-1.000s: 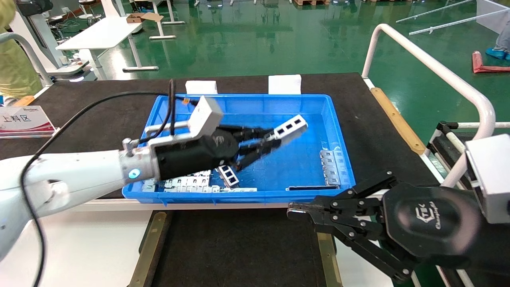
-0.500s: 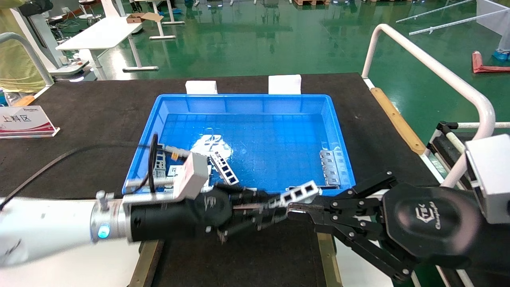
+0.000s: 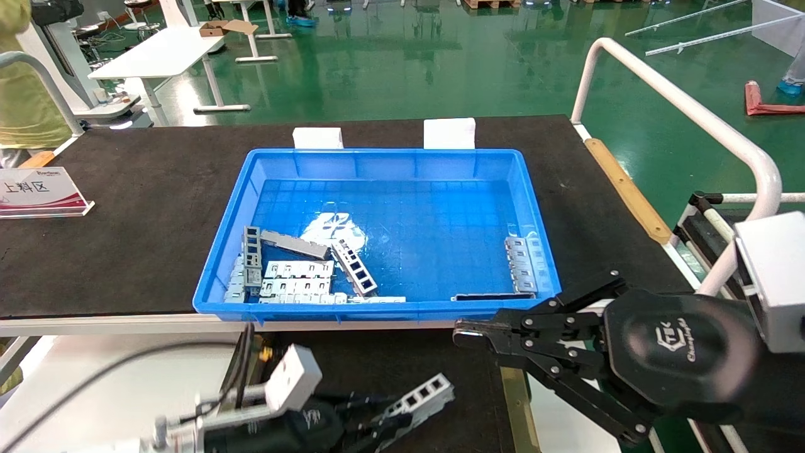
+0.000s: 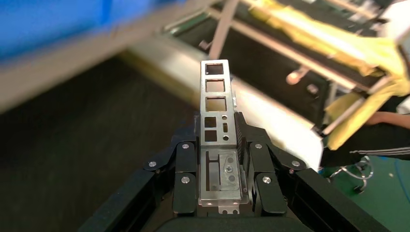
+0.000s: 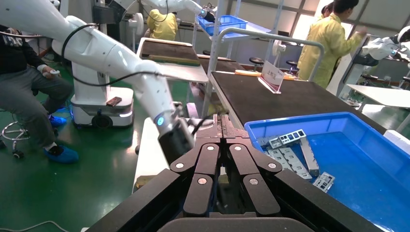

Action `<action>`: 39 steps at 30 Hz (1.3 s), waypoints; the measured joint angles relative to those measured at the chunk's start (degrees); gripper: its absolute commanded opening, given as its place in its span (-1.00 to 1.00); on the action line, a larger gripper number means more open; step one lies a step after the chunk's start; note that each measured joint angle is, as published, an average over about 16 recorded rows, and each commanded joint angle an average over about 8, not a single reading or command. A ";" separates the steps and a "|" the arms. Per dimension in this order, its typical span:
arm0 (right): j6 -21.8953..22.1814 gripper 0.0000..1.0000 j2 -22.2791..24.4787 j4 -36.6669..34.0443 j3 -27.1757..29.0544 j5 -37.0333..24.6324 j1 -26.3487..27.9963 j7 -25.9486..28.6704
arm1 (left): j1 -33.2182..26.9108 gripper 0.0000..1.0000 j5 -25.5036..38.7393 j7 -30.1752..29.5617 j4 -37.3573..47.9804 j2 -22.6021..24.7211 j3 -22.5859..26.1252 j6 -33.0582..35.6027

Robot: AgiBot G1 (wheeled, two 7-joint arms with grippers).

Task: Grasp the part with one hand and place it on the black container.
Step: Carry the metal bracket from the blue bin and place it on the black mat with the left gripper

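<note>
The part (image 3: 419,396), a narrow silver ladder-like bracket with rectangular cut-outs, is clamped in my left gripper (image 3: 377,423), low at the near edge of the head view. It hangs well above the black container (image 3: 390,358), the matte panel between two brass strips. In the left wrist view the part (image 4: 216,94) sticks straight out past the fingers (image 4: 186,145), which are shut on its base, with the black container (image 4: 72,145) beneath. My right gripper (image 3: 464,333) is shut and empty, parked over the panel's right edge; in its own view the right gripper (image 5: 222,122) points toward the left arm.
The blue bin (image 3: 377,311) stands just beyond the panel and holds several more silver brackets (image 3: 295,277) and plates (image 3: 522,264). A white rail (image 3: 679,107) runs along the right. A sign stand (image 3: 38,192) is at far left. People stand behind the tables.
My left gripper carried the part out of the blue bin, back over its front rim and down towards the black container. The right arm has not moved.
</note>
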 measured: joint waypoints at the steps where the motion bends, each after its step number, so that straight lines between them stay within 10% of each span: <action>1: 0.00 -1.00 0.00 0.00 0.00 0.00 0.00 0.00 | 0.78 -1.00 0.10 -0.44 -0.16 0.22 0.20 -1.59; 39: 0.03 -1.00 0.03 0.00 -0.07 0.05 0.02 -0.04 | 7.20 -1.00 -3.30 -12.46 13.14 25.06 1.13 -47.69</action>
